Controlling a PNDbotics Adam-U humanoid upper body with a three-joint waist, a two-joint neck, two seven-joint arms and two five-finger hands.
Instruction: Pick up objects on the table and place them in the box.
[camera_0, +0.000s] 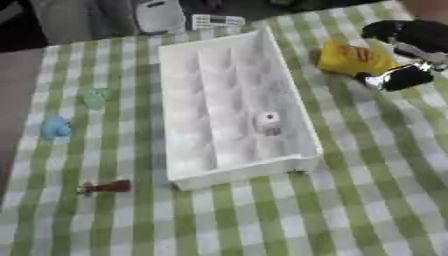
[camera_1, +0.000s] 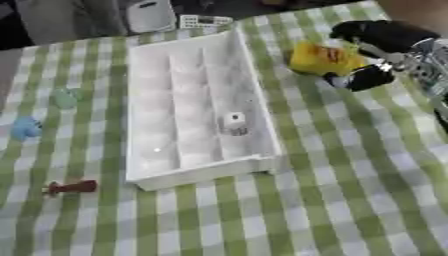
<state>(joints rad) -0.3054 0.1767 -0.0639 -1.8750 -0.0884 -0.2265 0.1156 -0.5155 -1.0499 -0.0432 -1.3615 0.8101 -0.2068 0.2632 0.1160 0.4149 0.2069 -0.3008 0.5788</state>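
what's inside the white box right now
Only one small white object shows inside the white box, lying near its right wall toward the near end. The other channels look bare. Nothing covers the interior.

You are working at a staged test table, more lab than home: a green-and-white checked cloth (camera_0: 367, 190) covers it, a white ridged box (camera_0: 229, 100) sits mid-table, and grey equipment (camera_0: 159, 15) with a labelled white plate (camera_0: 216, 21) stands past the far edge.

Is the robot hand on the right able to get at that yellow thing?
Probably yes: the right robot hand is already at the yellow thing, beside the box, with nothing between them.
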